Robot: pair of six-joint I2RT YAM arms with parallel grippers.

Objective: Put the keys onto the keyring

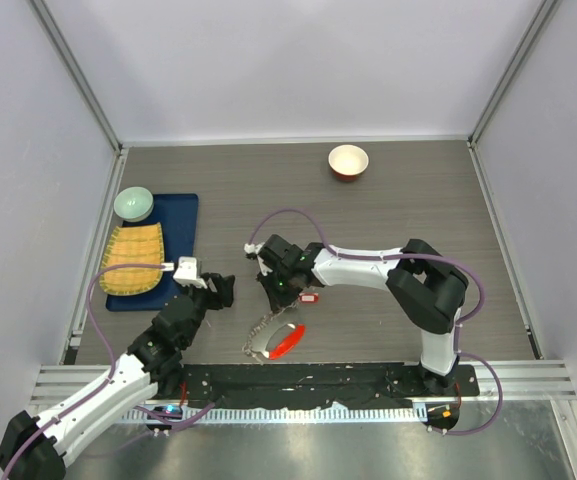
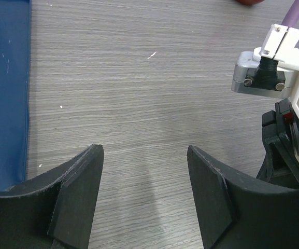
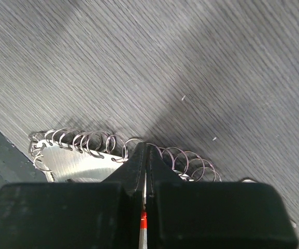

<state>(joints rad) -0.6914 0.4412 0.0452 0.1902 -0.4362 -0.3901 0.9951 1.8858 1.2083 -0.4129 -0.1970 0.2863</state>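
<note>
the job looks barely under way: the keyring (image 1: 274, 340), a red curved bar joined to a silvery coil of loops, lies on the tabletop (image 1: 388, 220) just ahead of the arm bases, and a small red key (image 1: 308, 296) lies loose near it, not threaded on. the other keys cannot be made out. the right jaws are pressed together directly over the coil, with a thin silver-and-red sliver in their seam; what it is i cannot tell. the left jaws stand apart and empty above the tabletop. no brand, label or writing is readable anywhere.
</note>
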